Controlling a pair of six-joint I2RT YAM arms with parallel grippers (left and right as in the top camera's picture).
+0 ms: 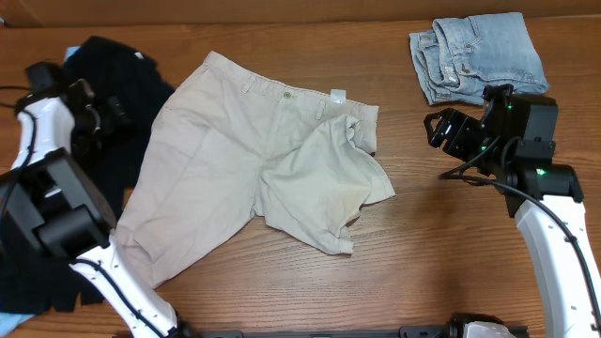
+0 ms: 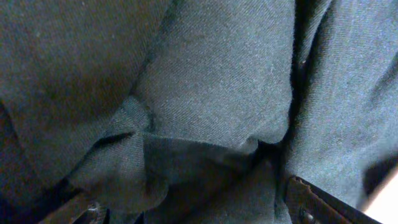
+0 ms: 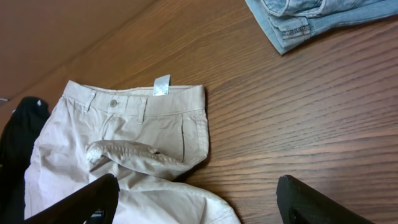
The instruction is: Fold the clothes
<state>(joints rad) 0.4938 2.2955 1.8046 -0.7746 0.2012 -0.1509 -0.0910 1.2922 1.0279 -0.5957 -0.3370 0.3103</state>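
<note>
Shorts (image 1: pixel 225 160) lie between black garment (image 1: pixel 122 84) and denim (image 1: pixel 479 52) (left gripper (image 2: pixel 193 208), right gripper (image 3: pixel 196 190) spread apart)

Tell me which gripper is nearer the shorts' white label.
Right. Right gripper is over the table, on the side of the shorts with the white label; left gripper is over the black garment, opposite.

The left claw (image 1: pixel 108 115) sat low, its fingers (image 2: pixel 308 202) spread wide apart. The right claw (image 3: pixel 198 204) hung tilted forward with both fingers (image 3: pixel 314 204) parted just as wide, its white arm (image 1: pixel 554 249) angling away behind it.
</note>
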